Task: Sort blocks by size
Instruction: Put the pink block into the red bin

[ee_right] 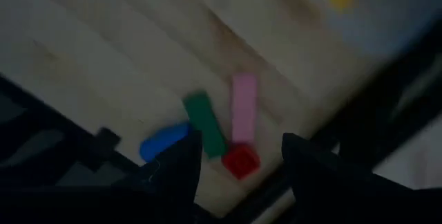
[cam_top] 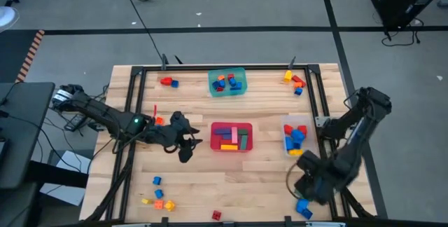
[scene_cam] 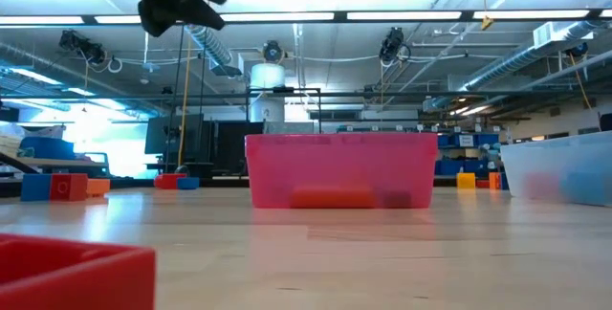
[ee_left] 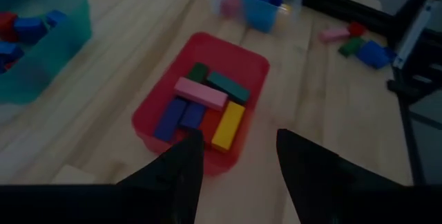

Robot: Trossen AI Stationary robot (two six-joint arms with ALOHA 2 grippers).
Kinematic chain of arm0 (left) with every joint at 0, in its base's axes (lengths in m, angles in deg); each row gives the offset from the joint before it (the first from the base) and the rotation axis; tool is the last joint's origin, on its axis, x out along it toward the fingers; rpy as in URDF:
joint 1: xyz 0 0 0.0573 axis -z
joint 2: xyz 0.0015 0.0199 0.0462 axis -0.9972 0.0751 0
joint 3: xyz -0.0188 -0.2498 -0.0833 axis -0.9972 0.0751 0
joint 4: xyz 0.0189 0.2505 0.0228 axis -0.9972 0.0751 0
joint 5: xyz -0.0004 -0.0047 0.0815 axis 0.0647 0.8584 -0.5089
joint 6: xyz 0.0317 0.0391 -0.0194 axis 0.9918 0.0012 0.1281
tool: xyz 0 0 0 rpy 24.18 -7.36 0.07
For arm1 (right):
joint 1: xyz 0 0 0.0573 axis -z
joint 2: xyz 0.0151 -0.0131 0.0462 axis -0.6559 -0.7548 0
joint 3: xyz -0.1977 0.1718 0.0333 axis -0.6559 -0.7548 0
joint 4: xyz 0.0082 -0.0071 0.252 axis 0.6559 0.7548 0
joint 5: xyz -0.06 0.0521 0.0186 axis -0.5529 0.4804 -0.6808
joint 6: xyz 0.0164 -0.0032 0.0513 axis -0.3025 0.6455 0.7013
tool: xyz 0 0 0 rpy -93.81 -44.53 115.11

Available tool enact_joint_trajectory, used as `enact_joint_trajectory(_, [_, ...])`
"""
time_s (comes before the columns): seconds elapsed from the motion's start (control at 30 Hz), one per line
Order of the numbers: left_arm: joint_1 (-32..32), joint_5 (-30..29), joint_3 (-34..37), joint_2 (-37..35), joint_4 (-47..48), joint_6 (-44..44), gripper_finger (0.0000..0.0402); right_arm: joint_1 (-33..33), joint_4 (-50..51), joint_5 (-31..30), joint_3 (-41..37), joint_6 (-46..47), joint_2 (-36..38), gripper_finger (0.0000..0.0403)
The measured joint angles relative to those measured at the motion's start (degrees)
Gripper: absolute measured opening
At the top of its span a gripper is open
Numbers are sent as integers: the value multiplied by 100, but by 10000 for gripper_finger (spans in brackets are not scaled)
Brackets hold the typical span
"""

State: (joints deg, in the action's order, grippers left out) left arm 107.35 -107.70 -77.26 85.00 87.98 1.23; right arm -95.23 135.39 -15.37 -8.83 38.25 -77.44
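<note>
The blocks are being sorted into tubs by size. The long bars lie flat, side by side, in the red tub point(cam_top: 232, 125) in the middle of the counter point(cam_top: 196, 178) — most point the same way, along the tub.

The left gripper point(ee_left: 238, 156) hangs just beside that tub, its fingers partly open and holding nothing.

The right gripper point(ee_right: 242, 160) is at the counter's near right corner, fingers apart and empty, over a green bar point(ee_right: 205, 133), a pink bar point(ee_right: 244, 108) and a small red cube point(ee_right: 241, 160) — probably to pick one up next.
</note>
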Motion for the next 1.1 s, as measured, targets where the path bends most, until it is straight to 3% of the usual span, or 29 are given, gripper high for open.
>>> enact_joint_trajectory(0.13, [187,15,0,-18,-5,0,190,-506,-22,263,0,1077,-394,215])
enact_joint_trajectory(0.27, [261,20,0,-18,-67,11,190,-636,-37,275,0,1539,-770,216])
enact_joint_trajectory(0.43, [279,26,0,-16,-295,142,190,-572,-72,266,-56,1480,-1136,228])
enact_joint_trajectory(0.63, [279,28,0,-16,-627,225,190,-559,-1405,-2,-864,1333,-1098,238])
enact_joint_trajectory(1.1, [279,302,0,-16,-858,197,190,-550,-3124,-158,-2412,1492,-936,212])
